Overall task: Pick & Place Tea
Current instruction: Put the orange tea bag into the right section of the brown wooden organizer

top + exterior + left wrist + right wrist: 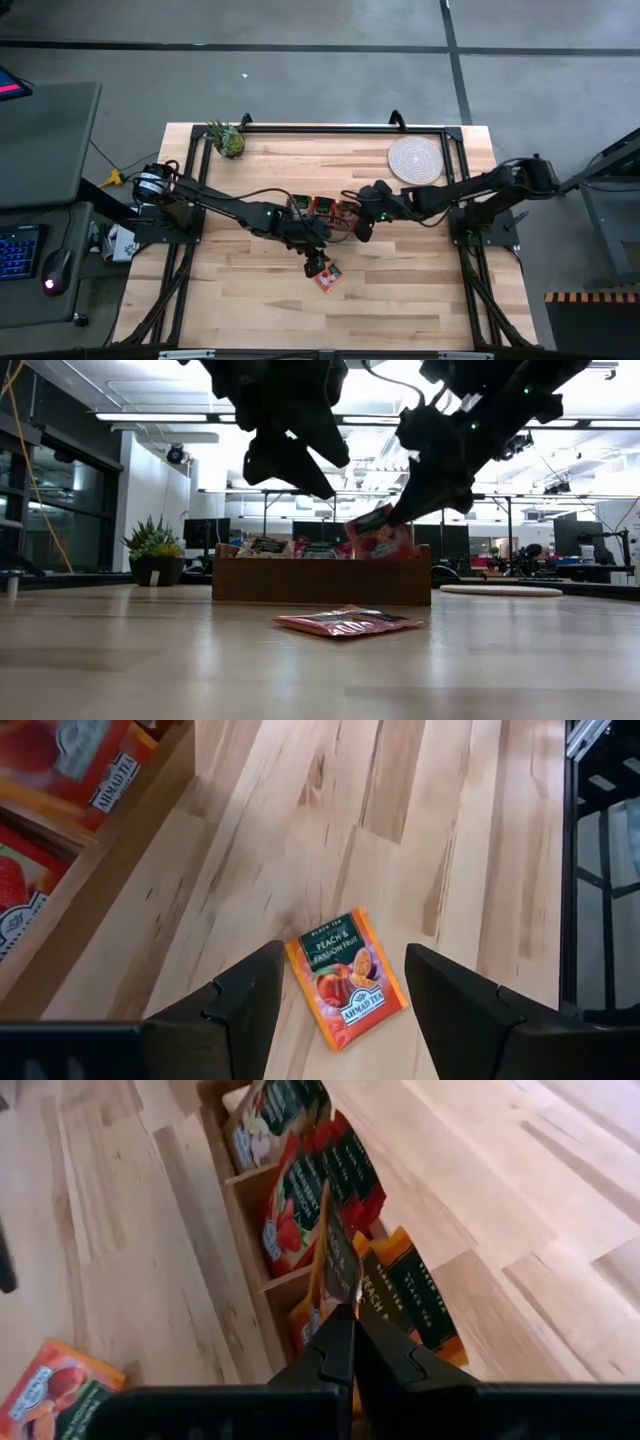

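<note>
Left claw point(340, 1010) hovers spread over a loose sachet point(346, 977) on the surface; next, lower and pinch. Right claw point(350, 1342) pinches another sachet point(340, 1260) above the wooden box point(320, 582).

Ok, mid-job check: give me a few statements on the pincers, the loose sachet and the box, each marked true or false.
1. The left pincer is open above a loose tea sachet lying flat on the table. True.
2. The right pincer is open and empty. False: it is shut on a sachet over the wooden box.
3. The wooden box holds sachets. True.
4. The loose sachet lies on the woven mat. False: it lies on bare wood, far from the mat.
</note>
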